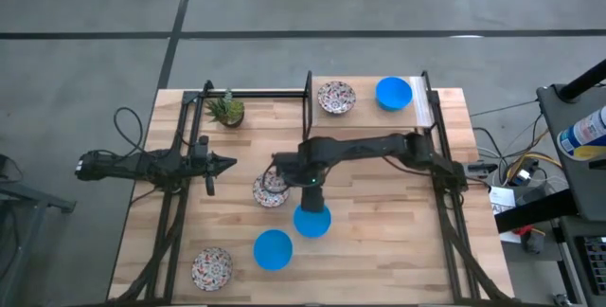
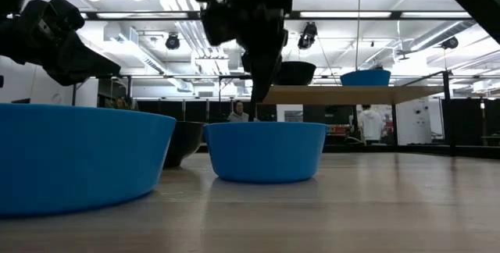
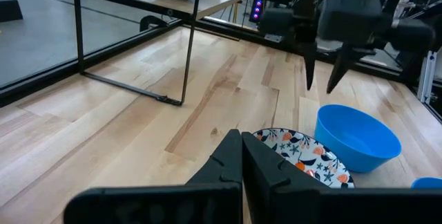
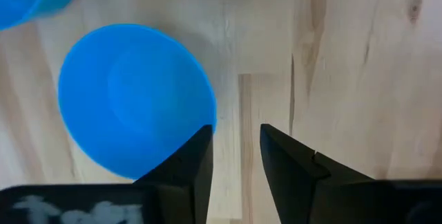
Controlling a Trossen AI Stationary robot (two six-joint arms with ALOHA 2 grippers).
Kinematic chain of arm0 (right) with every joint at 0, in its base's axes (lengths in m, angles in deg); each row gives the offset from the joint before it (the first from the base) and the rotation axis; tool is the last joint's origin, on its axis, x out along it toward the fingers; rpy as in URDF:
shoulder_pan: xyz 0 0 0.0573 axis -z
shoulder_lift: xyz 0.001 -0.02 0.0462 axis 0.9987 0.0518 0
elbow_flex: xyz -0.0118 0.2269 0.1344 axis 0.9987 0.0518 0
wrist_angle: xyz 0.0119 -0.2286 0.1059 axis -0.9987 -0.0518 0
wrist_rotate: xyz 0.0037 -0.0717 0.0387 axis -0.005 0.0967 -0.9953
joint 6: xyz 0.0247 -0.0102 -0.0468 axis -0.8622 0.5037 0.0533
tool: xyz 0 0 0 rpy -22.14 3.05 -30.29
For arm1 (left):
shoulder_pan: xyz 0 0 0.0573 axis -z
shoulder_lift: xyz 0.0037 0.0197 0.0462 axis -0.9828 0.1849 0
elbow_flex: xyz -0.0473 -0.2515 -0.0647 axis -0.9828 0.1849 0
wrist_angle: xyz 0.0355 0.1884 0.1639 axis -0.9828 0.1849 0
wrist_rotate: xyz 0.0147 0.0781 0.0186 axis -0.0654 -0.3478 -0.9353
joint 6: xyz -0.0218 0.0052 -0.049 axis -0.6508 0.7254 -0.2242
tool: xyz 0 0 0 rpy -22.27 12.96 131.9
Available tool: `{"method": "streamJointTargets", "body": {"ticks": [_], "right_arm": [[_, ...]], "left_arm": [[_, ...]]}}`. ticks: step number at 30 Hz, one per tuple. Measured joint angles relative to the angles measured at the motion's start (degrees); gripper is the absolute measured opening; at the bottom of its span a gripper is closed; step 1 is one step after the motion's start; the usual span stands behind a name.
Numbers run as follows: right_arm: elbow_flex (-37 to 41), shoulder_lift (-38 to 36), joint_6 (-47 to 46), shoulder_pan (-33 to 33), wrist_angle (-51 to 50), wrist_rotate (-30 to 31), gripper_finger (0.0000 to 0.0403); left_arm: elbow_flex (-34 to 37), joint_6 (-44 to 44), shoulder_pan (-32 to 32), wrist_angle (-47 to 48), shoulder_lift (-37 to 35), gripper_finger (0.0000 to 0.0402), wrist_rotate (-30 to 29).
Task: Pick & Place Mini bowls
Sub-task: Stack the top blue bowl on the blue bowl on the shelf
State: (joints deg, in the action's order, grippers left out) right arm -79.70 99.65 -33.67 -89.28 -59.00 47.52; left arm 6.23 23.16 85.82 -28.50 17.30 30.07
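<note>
Overhead, table-level and two wrist views, all sharing one blue bowl [image 1: 311, 221].

So at worktop [image 2: 375, 206] level there's a big blue bowl [image 2: 74, 155] up close, and a second blue bowl [image 2: 266, 151] sitting mid-frame. The right end effector [image 2: 262, 85] hangs right above that second one's rim. Further back, a raised shelf [image 2: 351, 94] carries a dark-looking bowl [image 2: 295, 73] and another blue one [image 2: 366, 76].

No readable text, labels or signs on the worktop
</note>
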Motion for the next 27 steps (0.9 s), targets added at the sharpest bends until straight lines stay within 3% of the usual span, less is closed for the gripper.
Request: {"method": "streamJointTargets", "body": {"ticks": [13,27], "right_arm": [[0.2,2.1,3.4,-1.5,2.0,-2.9,0.0121],[6.1,2.1,1.0,-1.7,7.0,-2.9,0.0113]], "left_arm": [[0.0,0.0,0.0,0.0,0.0,0.0000,0.0],[0.0,0.0,0.0,0.0,0.0,0.0000,0.0]]}}
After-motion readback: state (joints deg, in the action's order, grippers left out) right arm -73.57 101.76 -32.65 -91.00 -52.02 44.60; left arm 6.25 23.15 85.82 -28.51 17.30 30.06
